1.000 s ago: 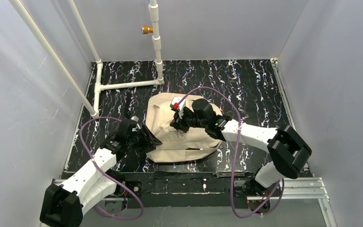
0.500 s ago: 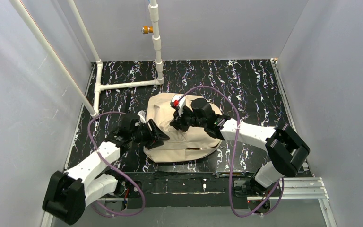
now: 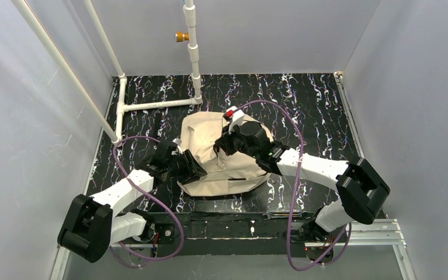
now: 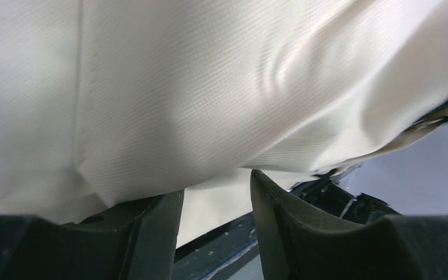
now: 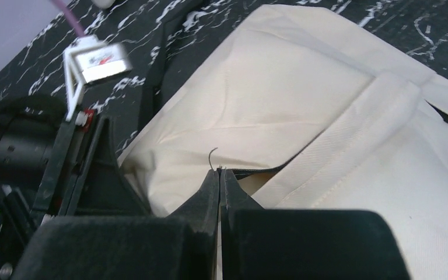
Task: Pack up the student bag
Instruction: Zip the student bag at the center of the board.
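The beige student bag (image 3: 210,131) lies in the middle of the black marbled table. My left gripper (image 3: 191,169) is at the bag's near-left edge. In the left wrist view its jaws (image 4: 216,198) stand apart, and bag fabric (image 4: 210,87) drapes over the fingertips with nothing between them. My right gripper (image 3: 220,146) is on top of the bag. In the right wrist view it (image 5: 220,172) is shut tight at the black zip edge of the bag (image 5: 303,105), where a slit opening shows. No books are in view.
A white pipe frame (image 3: 157,105) stands at the back left, with an upright pipe and orange valve (image 3: 181,37) behind the bag. Grey walls enclose the table (image 3: 315,105). The left arm's black wrist (image 5: 64,169) shows at the left of the right wrist view.
My right gripper has moved back and to the right, drawing the bag's top fabric with it. My left gripper has pushed in against the bag's left edge. The bag looks about as wide as before, its top pulled up a little.
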Available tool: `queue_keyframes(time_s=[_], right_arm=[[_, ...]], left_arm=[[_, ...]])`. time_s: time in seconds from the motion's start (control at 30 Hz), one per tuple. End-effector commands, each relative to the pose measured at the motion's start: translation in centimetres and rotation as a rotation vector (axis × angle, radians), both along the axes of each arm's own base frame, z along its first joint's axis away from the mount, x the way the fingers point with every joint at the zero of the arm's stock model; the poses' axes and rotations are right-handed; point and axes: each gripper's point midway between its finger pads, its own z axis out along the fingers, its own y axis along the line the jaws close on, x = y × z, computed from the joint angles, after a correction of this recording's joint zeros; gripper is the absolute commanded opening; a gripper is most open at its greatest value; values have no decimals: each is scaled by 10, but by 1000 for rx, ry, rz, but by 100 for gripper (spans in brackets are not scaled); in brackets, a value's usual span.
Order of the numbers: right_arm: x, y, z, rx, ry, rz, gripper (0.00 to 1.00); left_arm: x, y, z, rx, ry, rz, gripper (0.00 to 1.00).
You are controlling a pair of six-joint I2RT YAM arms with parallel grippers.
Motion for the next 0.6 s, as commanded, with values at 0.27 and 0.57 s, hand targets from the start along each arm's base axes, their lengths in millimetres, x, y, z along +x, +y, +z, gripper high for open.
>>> queue_keyframes(time_s=[0.27,0.57], right_arm=[[24,14,62,241,24,10,1],[6,7,91,392,104,-3,1]], left_arm=[[-5,-37,94,24,-547,-338,64],[46,-75,89,150,-663,-154,48]])
